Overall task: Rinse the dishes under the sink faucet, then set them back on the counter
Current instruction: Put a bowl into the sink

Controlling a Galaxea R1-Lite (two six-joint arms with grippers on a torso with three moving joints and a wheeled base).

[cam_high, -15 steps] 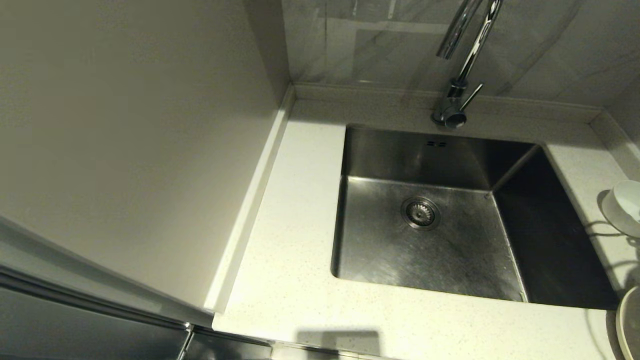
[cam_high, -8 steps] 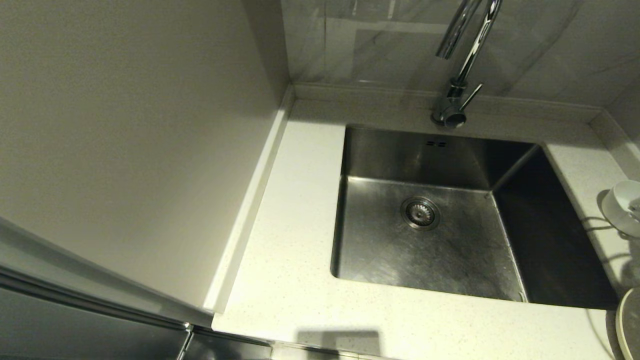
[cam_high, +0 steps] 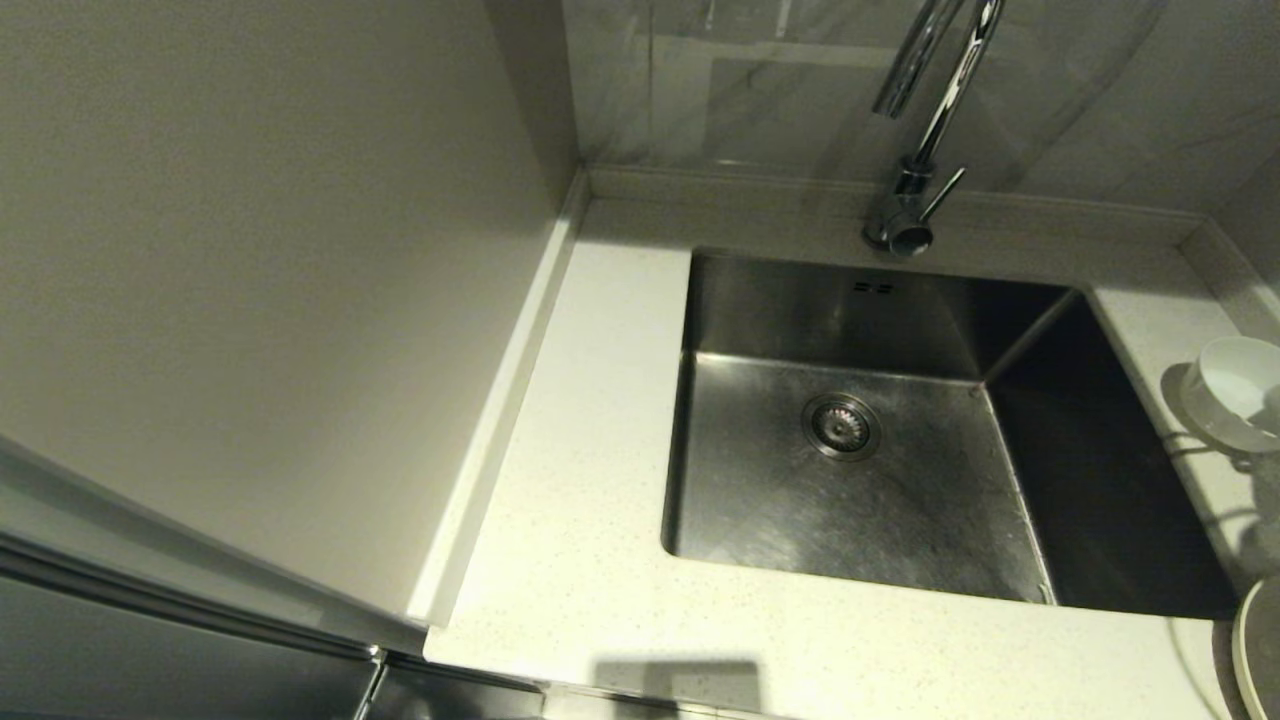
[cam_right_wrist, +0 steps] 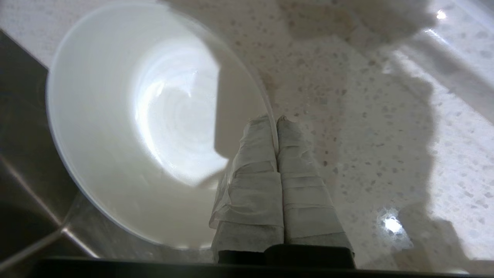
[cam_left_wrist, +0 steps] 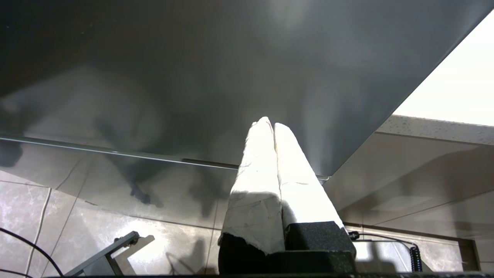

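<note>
The small white bowl (cam_high: 1232, 388) stands on the counter (cam_high: 590, 430), just right of the sink (cam_high: 780, 300), at the head view's right edge. My right gripper (cam_right_wrist: 274, 119) is shut on the bowl (cam_right_wrist: 115, 127), its rim pinched between the taped fingers. A sliver of the cream plate (cam_high: 1262, 650) shows at the lower right corner. The spoon is out of view. The faucet (cam_high: 925, 130) stands behind the sink and no water runs. My left gripper (cam_left_wrist: 272, 124) is shut on nothing, parked low in front of a dark cabinet door.
The drain strainer (cam_high: 841, 426) lies in the basin floor below two overflow slots (cam_high: 872, 288). A tall pale panel (cam_high: 250, 280) walls off the counter's left side. A low raised edge (cam_high: 760, 185) runs along the back.
The bowl has shifted left toward the sink in my right gripper. The left arm has not moved.
</note>
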